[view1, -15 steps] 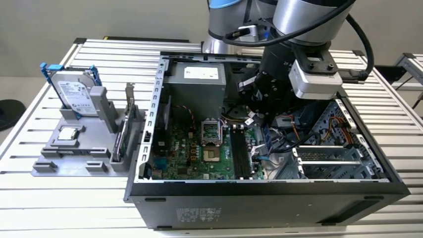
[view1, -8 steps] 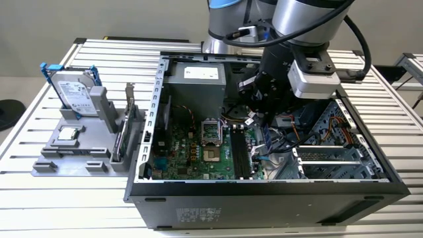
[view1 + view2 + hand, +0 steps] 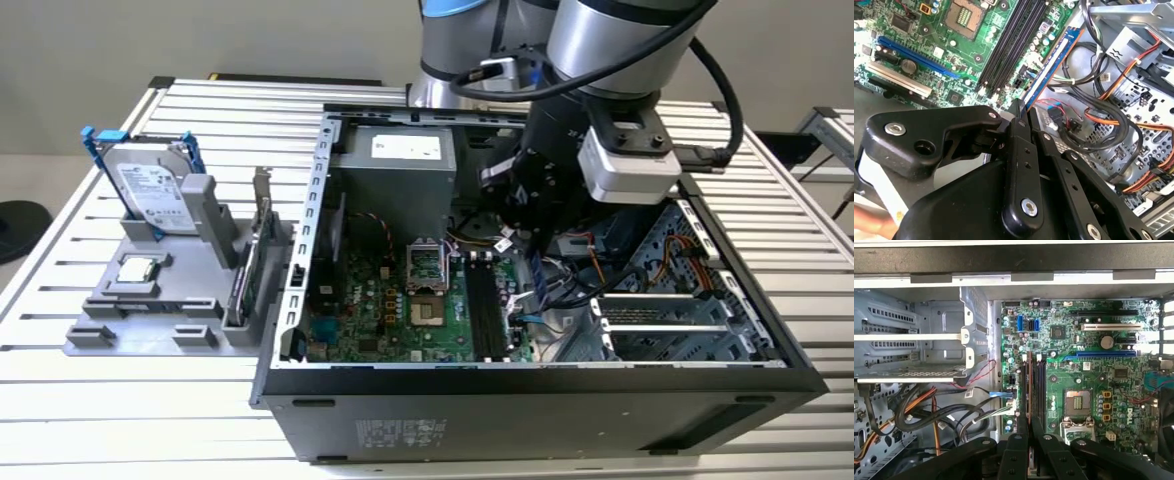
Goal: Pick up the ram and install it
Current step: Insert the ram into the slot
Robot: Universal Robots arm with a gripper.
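Gripper (image 3: 1022, 112) clamped tight on ram (image 3: 1051, 65), held edge-on inside PC case (image 3: 534, 420). Ram runs along mobo (image 3: 1094, 390) edge nearest cables (image 3: 929, 415), just beside black slots (image 3: 1040, 390); seated or not, can't tell. CPU socket (image 3: 1077, 401) sits past the slots.

1. Looks like a robotics lab or assembly test bench.
2. Built around a worktable (image 3: 120, 440) of ribbed aluminium profiles, with a second such table (image 3: 834, 135) at the exterior view's right.
3. Fitted with a robot arm (image 3: 614, 40) rising at the worktable's far side.
4. Set out with an open computer case (image 3: 534, 425) lying on its side, motherboard (image 3: 1094, 385) bare.
5. Furnished with a grey parts fixture (image 3: 147, 330) holding a hard drive (image 3: 144, 190) upright beside the case.
6. Backed by a plain grey wall (image 3: 80, 60).
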